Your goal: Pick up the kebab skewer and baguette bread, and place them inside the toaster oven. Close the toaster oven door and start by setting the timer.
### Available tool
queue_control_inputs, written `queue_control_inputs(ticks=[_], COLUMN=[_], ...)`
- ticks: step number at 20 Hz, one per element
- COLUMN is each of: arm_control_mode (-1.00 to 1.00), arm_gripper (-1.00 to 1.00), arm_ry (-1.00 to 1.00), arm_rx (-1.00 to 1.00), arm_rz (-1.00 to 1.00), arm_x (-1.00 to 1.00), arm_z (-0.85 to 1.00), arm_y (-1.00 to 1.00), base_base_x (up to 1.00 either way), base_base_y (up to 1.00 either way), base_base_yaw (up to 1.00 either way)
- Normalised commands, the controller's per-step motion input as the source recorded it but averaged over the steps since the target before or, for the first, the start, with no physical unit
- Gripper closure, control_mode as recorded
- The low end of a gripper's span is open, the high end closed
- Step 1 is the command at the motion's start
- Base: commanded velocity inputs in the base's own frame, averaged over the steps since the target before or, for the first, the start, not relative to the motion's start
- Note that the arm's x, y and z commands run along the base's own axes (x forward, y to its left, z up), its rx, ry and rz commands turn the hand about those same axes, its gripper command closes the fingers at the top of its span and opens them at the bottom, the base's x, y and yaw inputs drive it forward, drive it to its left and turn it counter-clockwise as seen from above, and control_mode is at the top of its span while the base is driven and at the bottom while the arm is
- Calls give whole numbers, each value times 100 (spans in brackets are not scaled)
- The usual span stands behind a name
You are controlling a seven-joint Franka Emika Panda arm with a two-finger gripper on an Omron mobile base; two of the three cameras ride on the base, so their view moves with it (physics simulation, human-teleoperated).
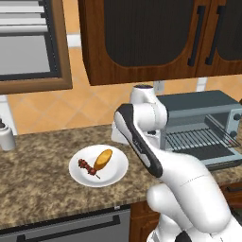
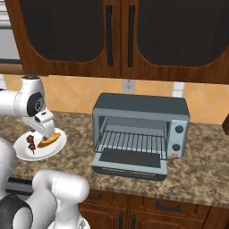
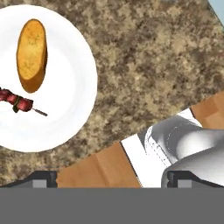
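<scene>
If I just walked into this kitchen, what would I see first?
Probably the big white robot arm bending over the speckled counter. Next, the white plate on that counter, with a golden baguette bread and a little kebab skewer lying side by side on it. To the plate's right, the blue-grey toaster oven stands with its door dropped open, showing the wire rack.

White plate (image 1: 75,174) on speckled granite counter (image 1: 38,189), dark cabinets (image 2: 120,36) above.
</scene>
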Motion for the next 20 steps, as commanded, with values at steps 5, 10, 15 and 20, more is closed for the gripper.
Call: queue_control_inputs(ticks=[5, 10, 15, 20], arm_control_mode=[-100, -100, -100, -100], arm_gripper=[-100, -100, -100, -100], arm_ry=[12, 5, 6, 0], arm_rx=[0, 1, 1, -3], arm_rz=[-3, -5, -2, -1], arm_x=[57, 74, 77, 55], arm_z=[-39, -61, -55, -55], arm_y=[52, 8, 21, 40], base_base_x=[0, 0, 0, 0], base_base_y=[0, 0, 0, 0], base_base_yaw=[0, 0, 0, 0])
